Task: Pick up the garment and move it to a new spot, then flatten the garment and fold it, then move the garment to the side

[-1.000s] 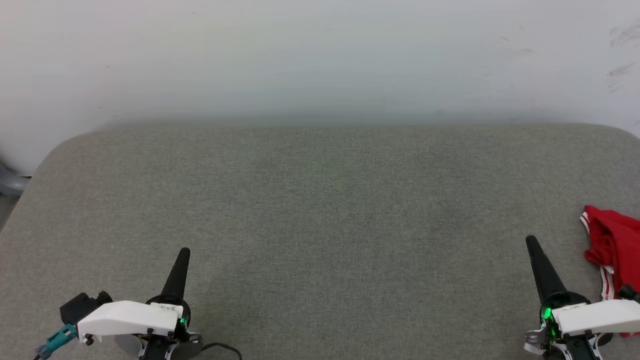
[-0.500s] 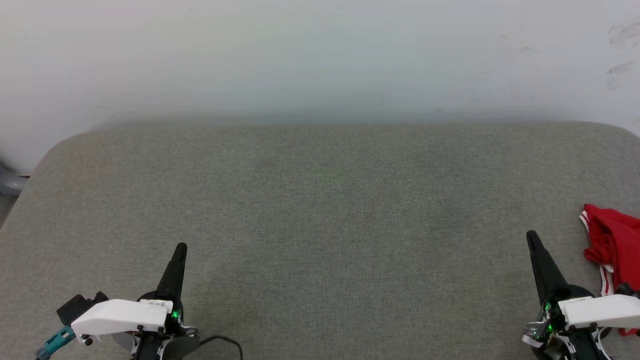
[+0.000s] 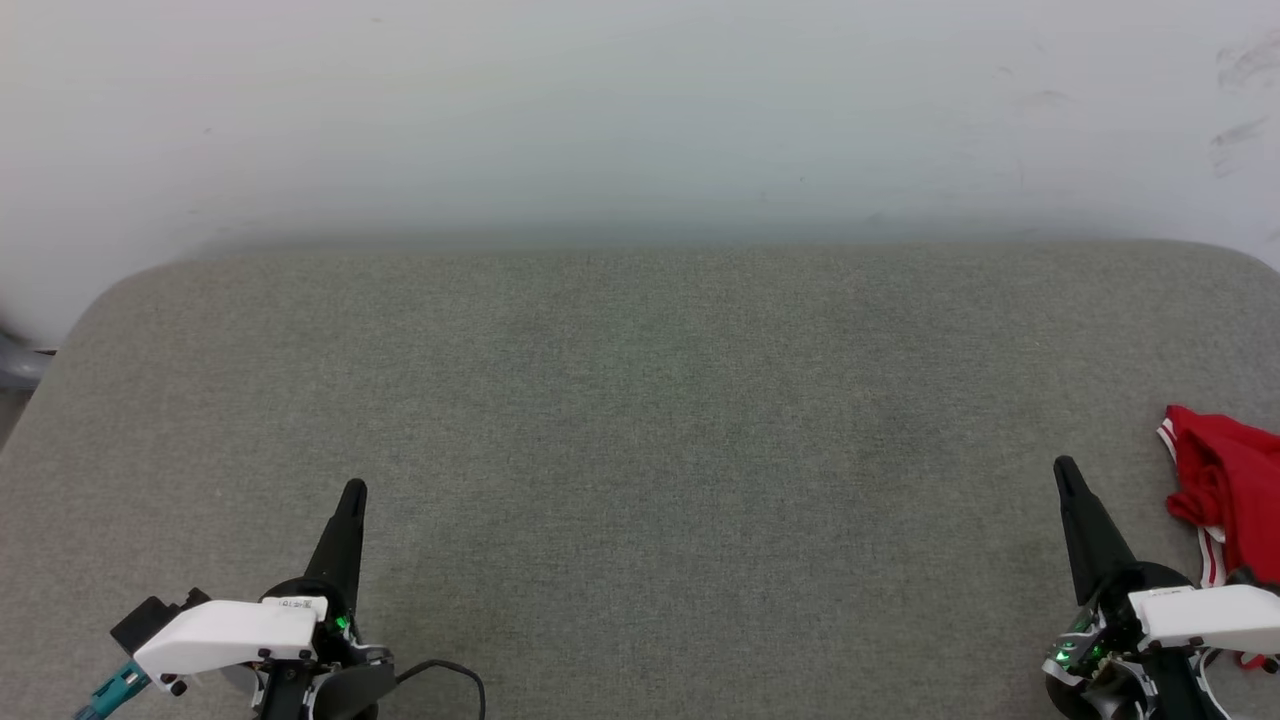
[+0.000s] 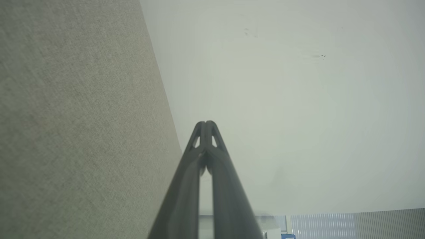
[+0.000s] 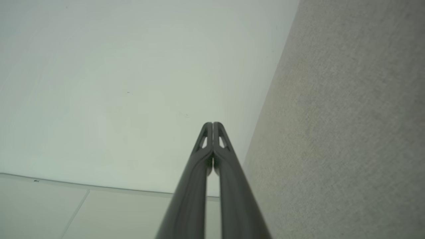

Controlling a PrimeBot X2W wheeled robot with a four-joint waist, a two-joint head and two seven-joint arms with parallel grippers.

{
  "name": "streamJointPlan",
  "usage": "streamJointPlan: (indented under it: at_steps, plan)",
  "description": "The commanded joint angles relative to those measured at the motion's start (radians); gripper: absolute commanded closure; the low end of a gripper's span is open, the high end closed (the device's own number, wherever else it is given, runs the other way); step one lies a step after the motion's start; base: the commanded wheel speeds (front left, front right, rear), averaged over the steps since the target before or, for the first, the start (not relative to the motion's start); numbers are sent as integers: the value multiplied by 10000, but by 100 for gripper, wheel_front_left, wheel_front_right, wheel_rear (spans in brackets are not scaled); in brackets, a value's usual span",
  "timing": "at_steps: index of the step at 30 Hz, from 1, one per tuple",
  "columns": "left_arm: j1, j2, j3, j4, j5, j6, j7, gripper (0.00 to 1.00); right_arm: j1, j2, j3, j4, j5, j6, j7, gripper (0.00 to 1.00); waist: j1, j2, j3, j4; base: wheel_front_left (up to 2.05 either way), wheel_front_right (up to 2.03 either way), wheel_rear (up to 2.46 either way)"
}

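Quick heads up: both claws are pressed together with nothing in them. Your left claw point(image 3: 350, 495) sits low on the left of the grey bench point(image 3: 640, 400) and your right claw point(image 3: 1063, 472) sits low on the right. Both point away toward the white wall point(image 3: 640, 120).

The garment point(image 3: 1235, 475), red with red-and-white striped trim, is bunched in a heap at the far right of the bench, partly cut off by the edge of the head view. It lies just to the right of your right claw's fingers, near them but not touching, and well apart from the left claw.

So I'd go with the right arm: spread the claw and swing it right. The heap's too crumpled to show any long axis.
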Motion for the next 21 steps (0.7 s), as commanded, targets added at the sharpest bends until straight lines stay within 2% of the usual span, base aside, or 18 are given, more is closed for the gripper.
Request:
streamJointPlan:
  at_steps: [1, 9, 21]
  plan:
    - [-172, -16, 78, 15, -176, -83, 81, 100, -212, 3, -12, 46, 221, -2, 49, 100, 0, 0, 4, -2, 0, 0, 0]
    - [-199, -120, 257, 74, -772, -169, 264, 100, -331, 27, -44, 285, 884, -3, 95, 100, 0, 0, 30, -23, 0, 0, 0]
    - [-199, -135, 287, 78, -799, -179, 270, 100, -367, 57, -79, 294, 883, -3, 147, 100, 0, 0, 34, -26, 0, 0, 0]
